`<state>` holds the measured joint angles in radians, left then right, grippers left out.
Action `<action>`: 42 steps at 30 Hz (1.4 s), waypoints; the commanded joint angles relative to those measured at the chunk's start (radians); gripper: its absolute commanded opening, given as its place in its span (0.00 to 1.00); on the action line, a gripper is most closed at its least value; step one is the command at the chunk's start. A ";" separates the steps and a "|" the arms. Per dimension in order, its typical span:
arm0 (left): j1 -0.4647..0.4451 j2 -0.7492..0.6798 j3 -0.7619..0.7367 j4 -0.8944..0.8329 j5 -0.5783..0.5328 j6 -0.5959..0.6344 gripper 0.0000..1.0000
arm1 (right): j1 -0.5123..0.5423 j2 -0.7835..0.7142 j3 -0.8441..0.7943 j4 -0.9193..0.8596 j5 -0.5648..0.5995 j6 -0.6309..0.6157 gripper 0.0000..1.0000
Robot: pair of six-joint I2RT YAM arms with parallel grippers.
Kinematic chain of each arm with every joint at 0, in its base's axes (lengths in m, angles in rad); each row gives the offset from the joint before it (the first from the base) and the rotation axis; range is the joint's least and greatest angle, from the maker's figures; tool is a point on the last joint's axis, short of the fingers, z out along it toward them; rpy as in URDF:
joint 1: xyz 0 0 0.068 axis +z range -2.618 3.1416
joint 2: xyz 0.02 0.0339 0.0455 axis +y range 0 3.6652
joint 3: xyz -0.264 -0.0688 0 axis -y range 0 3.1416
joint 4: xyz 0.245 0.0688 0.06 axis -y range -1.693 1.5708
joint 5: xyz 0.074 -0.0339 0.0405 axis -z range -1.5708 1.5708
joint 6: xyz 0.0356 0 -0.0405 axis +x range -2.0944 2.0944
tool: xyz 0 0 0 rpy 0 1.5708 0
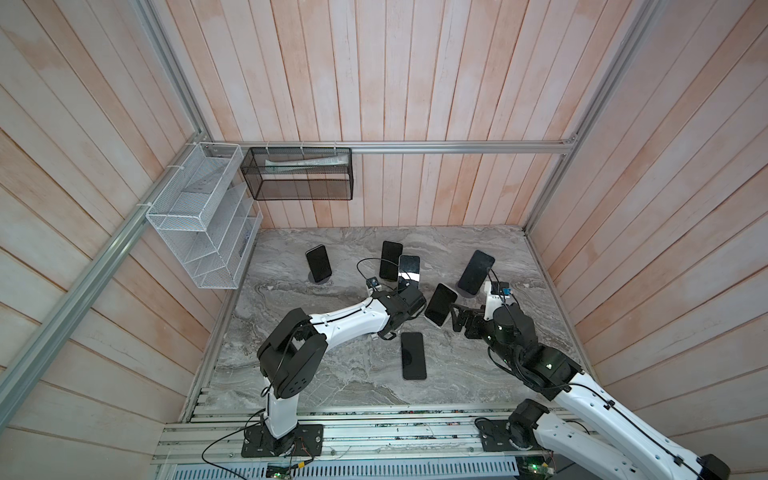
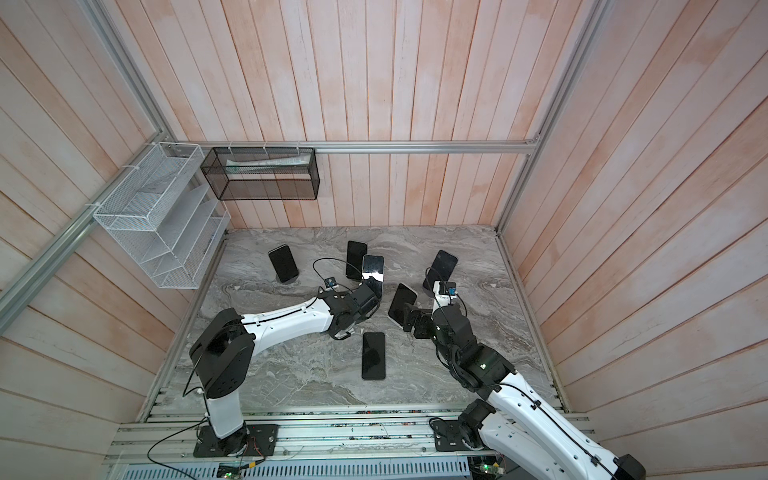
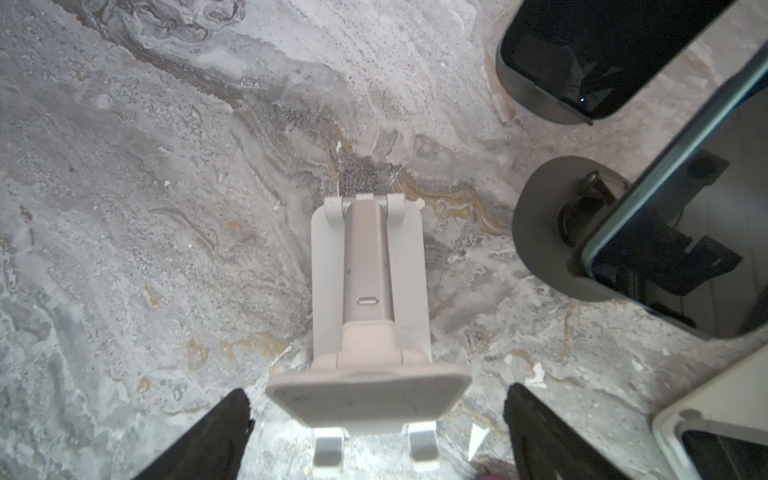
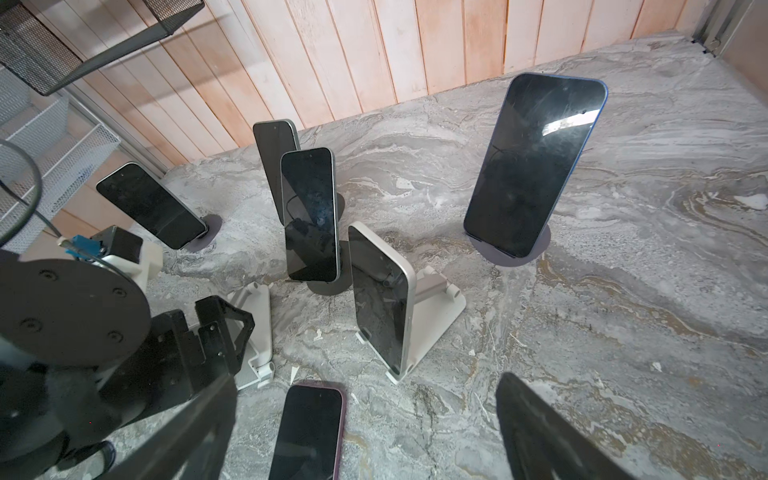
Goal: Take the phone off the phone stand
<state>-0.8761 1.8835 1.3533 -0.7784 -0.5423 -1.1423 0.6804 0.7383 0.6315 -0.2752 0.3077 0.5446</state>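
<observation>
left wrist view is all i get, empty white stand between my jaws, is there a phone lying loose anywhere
Observer: Yes, one phone lies flat, screen up, nearer the front of the table than that empty stand.
Operator: any loaded stands outside my frame
Observer: A blue-edged phone stands on a round dark base at the table's right rear.
Operator: and the right arm
Observer: Its jaws stand open and empty, close beside the upright phone on the other white stand.
</observation>
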 commanded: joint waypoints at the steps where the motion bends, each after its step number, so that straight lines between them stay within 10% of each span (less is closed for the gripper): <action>1: 0.027 0.029 -0.029 0.073 0.000 0.061 0.94 | -0.013 0.007 -0.013 0.057 -0.040 -0.020 0.98; 26: 0.037 -0.110 -0.146 0.135 -0.033 0.171 0.63 | -0.043 -0.050 -0.059 0.070 -0.142 0.037 0.97; 34: 0.160 -0.306 -0.232 0.384 0.091 0.534 0.62 | -0.043 -0.022 -0.055 0.092 -0.153 0.029 0.97; 42: 0.431 -0.092 -0.025 0.492 0.261 0.826 0.59 | -0.046 -0.014 -0.033 0.089 -0.153 0.006 0.97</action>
<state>-0.4767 1.7157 1.2518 -0.3721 -0.3454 -0.4767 0.6403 0.7200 0.5610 -0.1936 0.1604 0.5709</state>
